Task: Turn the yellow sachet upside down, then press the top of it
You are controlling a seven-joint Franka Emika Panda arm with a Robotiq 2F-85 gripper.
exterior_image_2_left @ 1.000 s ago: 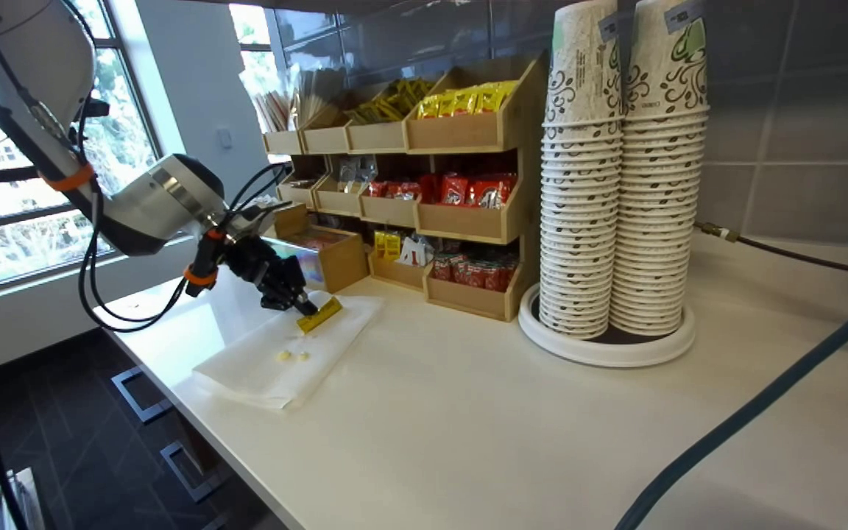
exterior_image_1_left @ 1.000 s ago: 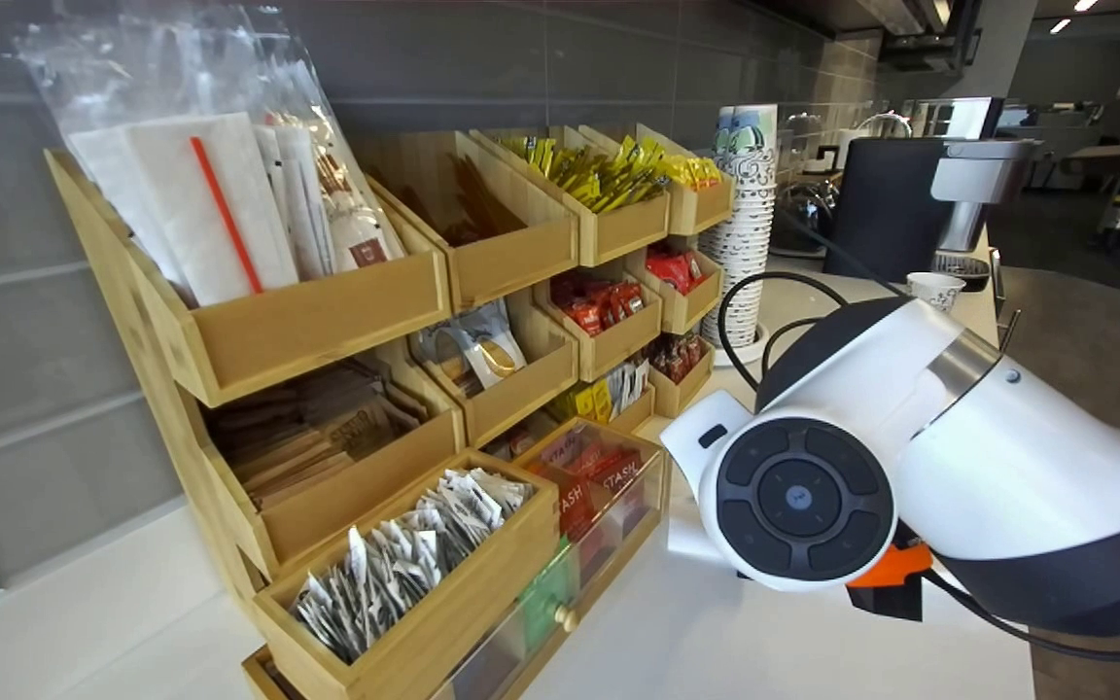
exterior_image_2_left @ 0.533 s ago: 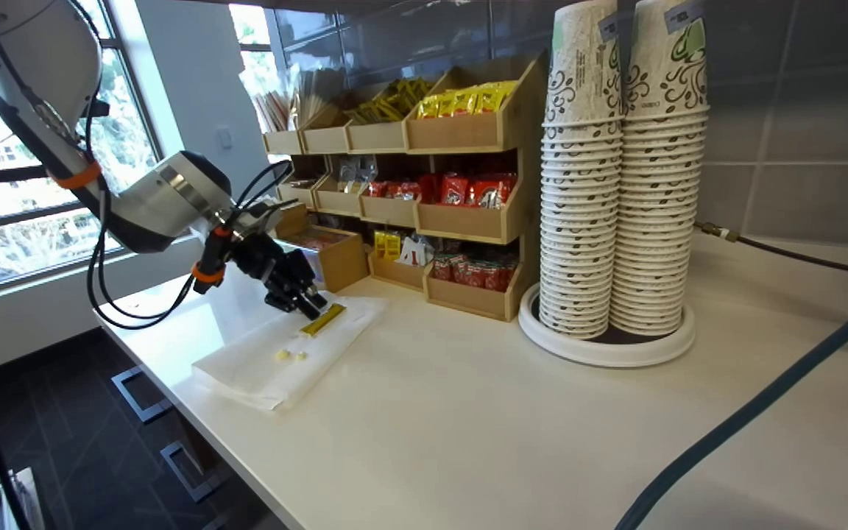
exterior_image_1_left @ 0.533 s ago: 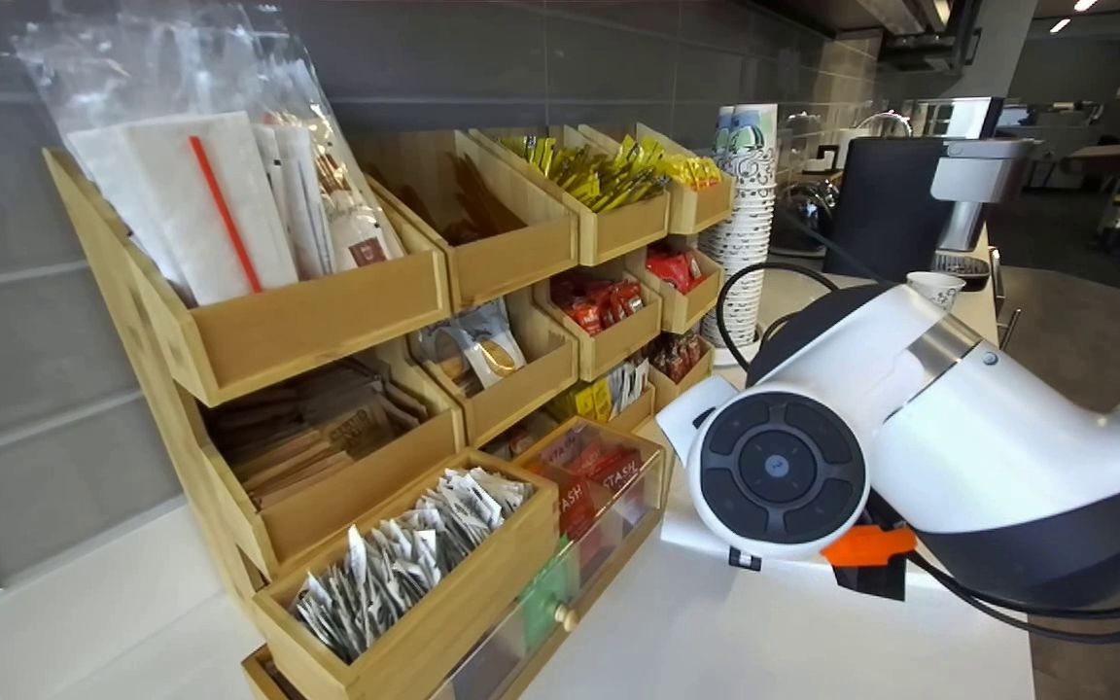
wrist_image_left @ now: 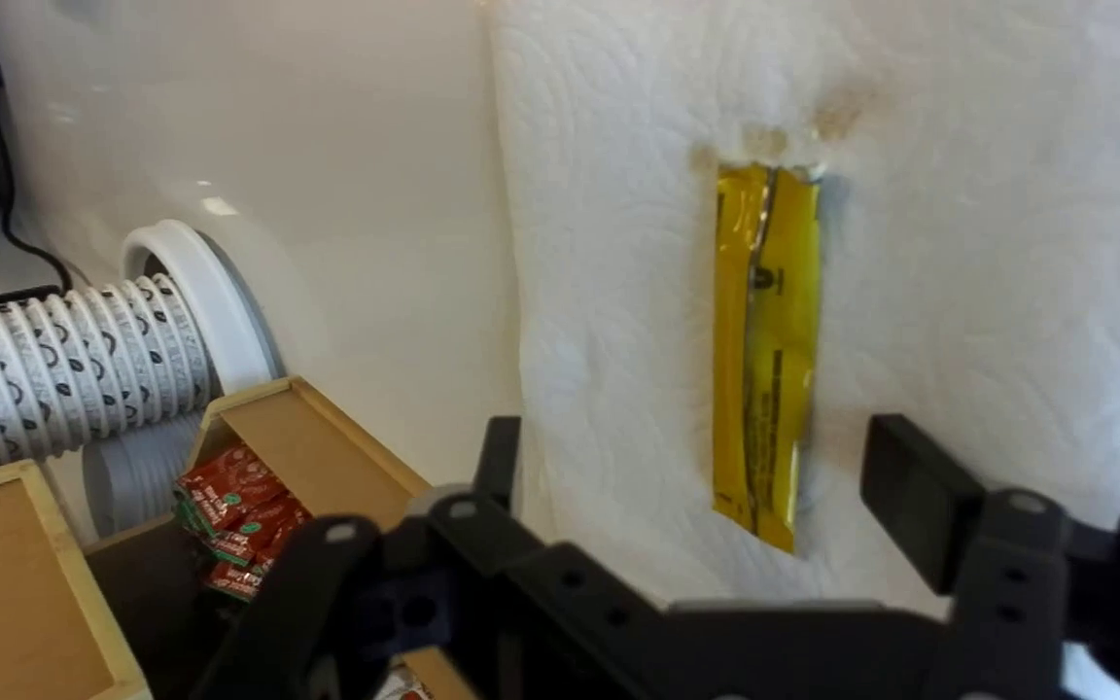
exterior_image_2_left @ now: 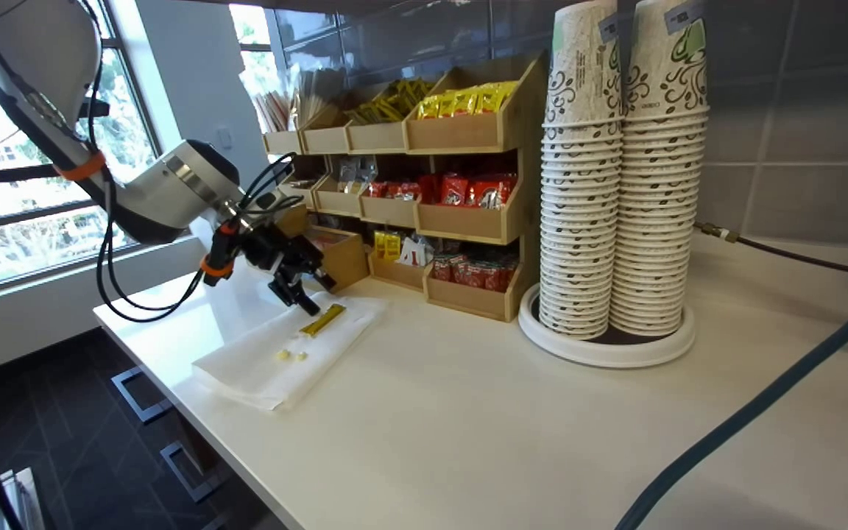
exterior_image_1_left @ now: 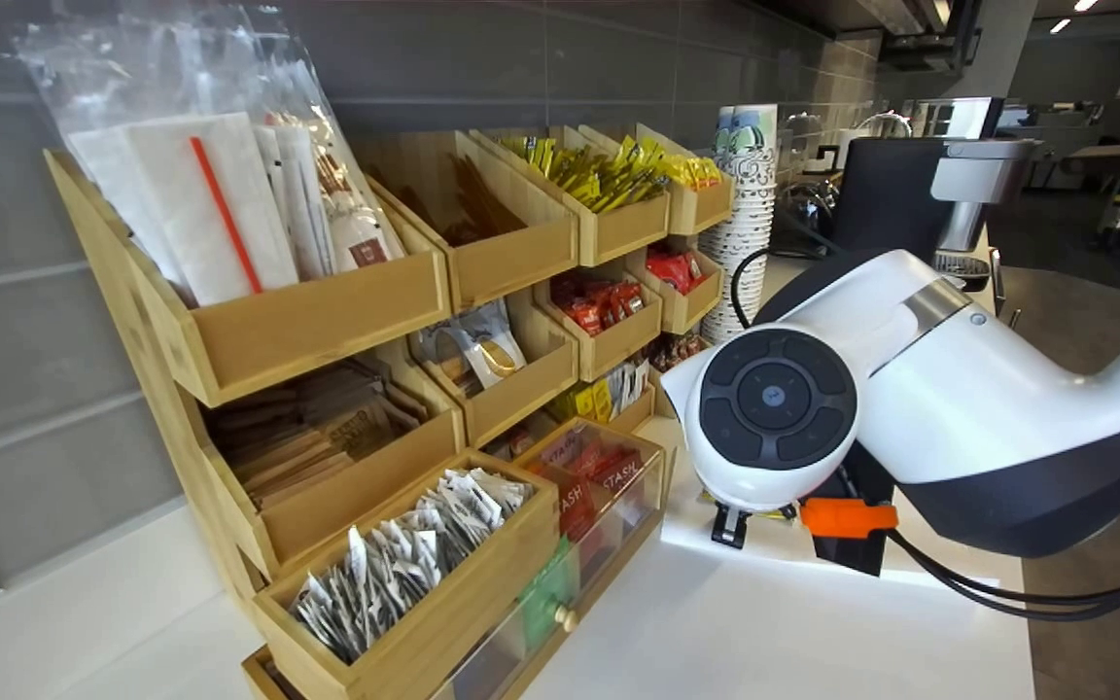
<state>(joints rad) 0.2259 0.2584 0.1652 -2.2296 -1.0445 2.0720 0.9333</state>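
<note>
The yellow sachet (wrist_image_left: 782, 340) lies flat on a white paper towel (wrist_image_left: 609, 292), its lengthwise seam and dark print facing up in the wrist view. An exterior view shows the sachet (exterior_image_2_left: 322, 321) near the towel's back edge; in an exterior view the arm hides nearly all of it. My gripper (wrist_image_left: 692, 457) is open, its fingers (wrist_image_left: 920, 506) set wide on either side of the sachet's near end with nothing between them touching it. Seen from outside, the gripper (exterior_image_2_left: 322, 295) hovers just above and behind the sachet.
Behind the gripper stands a tiered wooden organizer (exterior_image_2_left: 461, 215) full of packets. A box of white sachets (exterior_image_1_left: 424, 554) is close to the arm. Tall cup stacks (exterior_image_2_left: 619, 221) stand further along the counter. Small pale blobs (exterior_image_2_left: 283, 355) are on the towel.
The fingers were together at the sachet a second ago; they have since spread and lifted off. The sachet, which looked tilted up under them, now lies flat on the towel.
</note>
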